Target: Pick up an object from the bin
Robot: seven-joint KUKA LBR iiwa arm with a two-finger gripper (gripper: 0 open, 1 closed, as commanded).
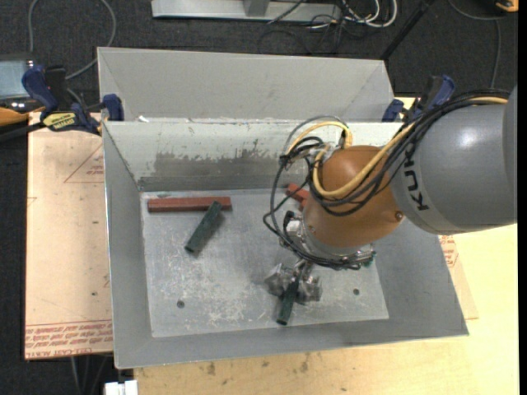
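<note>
**Grey bin, gripper low over a dark green stick**

Grey metal bin (123,237) is standing in front of me. At the left of its floor a long reddish-brown flat bar (188,206) is lying along the back wall. A short dark green block (204,228) is slanting away from the bar's right end, close enough that they may be touching.

Further right, the gripper (295,285) is sitting low over the floor near the front wall. A slim dark green stick (285,309) is poking out from beneath it toward that wall. I am taking this stick for the thing being picked. Its upper end is hiding under the gripper's metal, so I cannot tell how wide the gripper is standing or whether it is clamping the stick at all.

Above it, the round orange wrist cover (350,200) is hanging over the bin's right half, with its cables (300,151) looping over the top.

I am worrying that any hold is sitting at the very end of the stick, so the stick could swing or slip free on the lift. A gripper this low could also scrape the floor.
</note>
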